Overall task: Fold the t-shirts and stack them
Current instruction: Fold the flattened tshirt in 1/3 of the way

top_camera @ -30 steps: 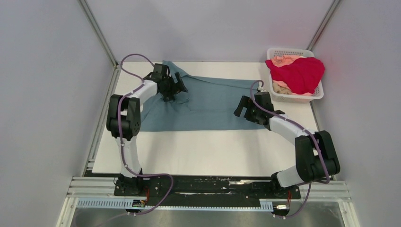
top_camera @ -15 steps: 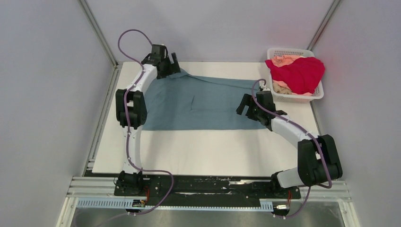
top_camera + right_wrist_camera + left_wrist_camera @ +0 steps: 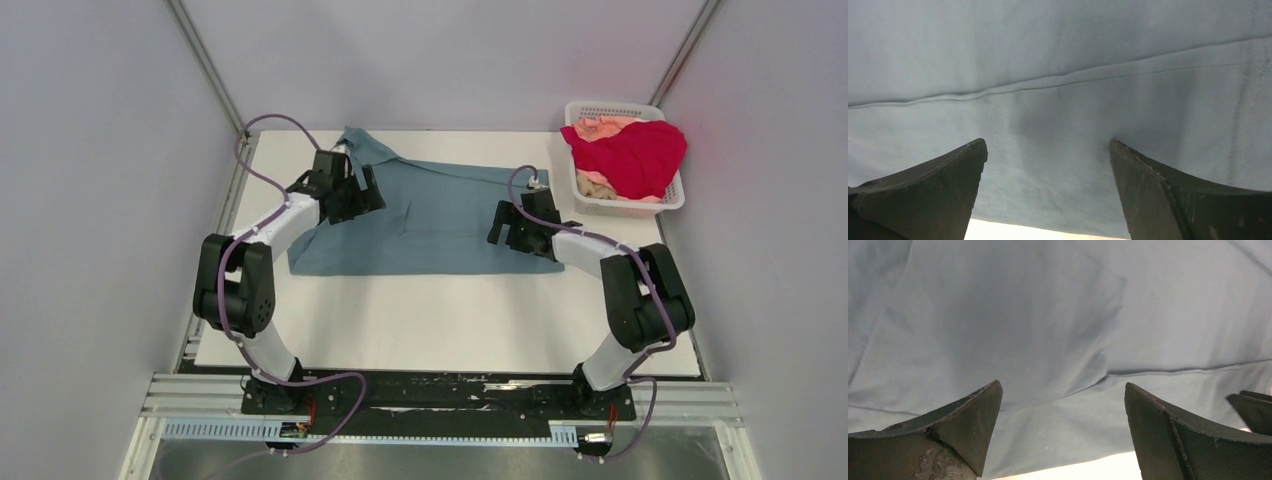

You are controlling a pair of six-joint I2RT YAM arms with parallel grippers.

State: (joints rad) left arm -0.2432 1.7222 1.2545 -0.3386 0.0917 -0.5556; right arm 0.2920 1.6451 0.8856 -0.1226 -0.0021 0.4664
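The white bench [image 3: 450, 320] carries the teal blue-grey t-shirt [image 3: 440, 225], spread across its far half. At the far right corner, a white lattice basket [image 3: 672, 205] holds the crimson t-shirt [image 3: 630, 155] heaped over the peach t-shirt [image 3: 600, 127]. The left gripper [image 3: 362, 193] and right gripper [image 3: 498, 228] hang low over the teal shirt's left and right ends, jaws apart, gripping nothing.

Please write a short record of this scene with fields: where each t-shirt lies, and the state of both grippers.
teal t-shirt: spread on the table
red t-shirt: crumpled on top in the basket
peach t-shirt: in the basket, under the red one
left gripper: open, over the teal shirt's left part, empty
right gripper: open, over its right part, empty
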